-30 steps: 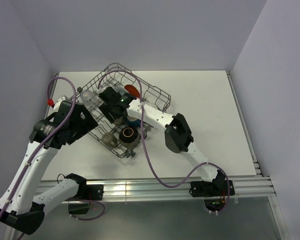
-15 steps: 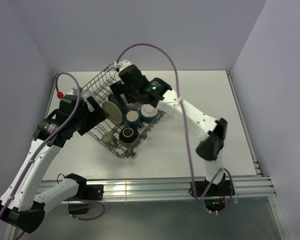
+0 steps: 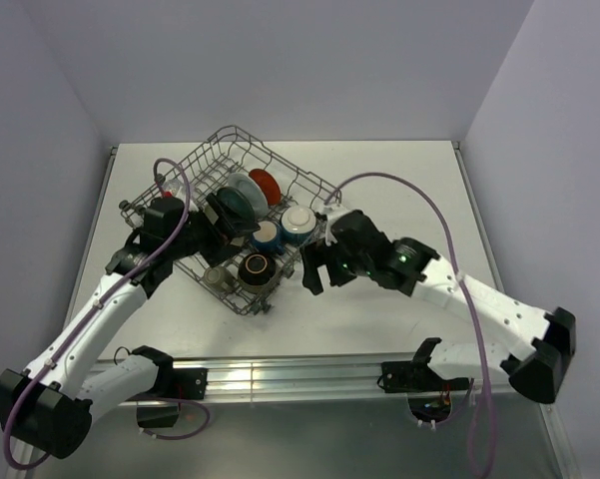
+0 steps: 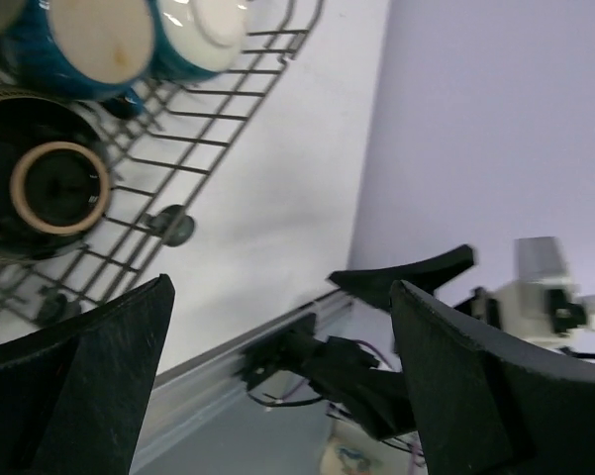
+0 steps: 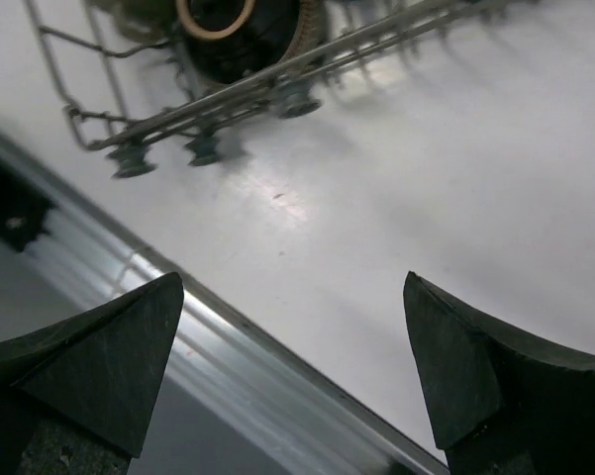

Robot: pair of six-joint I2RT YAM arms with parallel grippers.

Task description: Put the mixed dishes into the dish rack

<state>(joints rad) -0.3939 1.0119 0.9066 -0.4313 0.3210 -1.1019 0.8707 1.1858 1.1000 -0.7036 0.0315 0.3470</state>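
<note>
The dish rack (image 3: 304, 183) sits at the back left of the table. In it stand a teal plate (image 3: 236, 203), a pale plate (image 3: 248, 187) and a red-orange plate (image 3: 266, 182), with two blue cups (image 3: 267, 236) (image 3: 299, 224), a dark bowl (image 3: 257, 268) and a small clear glass (image 3: 217, 276). My left gripper (image 3: 223, 222) is open and empty over the rack's left part. In its wrist view (image 4: 287, 396) the dark bowl (image 4: 54, 183) and a blue cup (image 4: 99, 40) show. My right gripper (image 3: 314, 267) is open and empty, just right of the rack's near corner; it also shows in its wrist view (image 5: 292, 366).
The rack's small wheels (image 5: 129, 158) rest on the white table (image 5: 426, 178). An aluminium rail (image 3: 309, 374) runs along the near edge. Walls close in the back and both sides. Purple cables loop above both arms.
My right gripper has pulled back out of the rack and risen over the table at its right front. My left arm has reached further over the rack.
</note>
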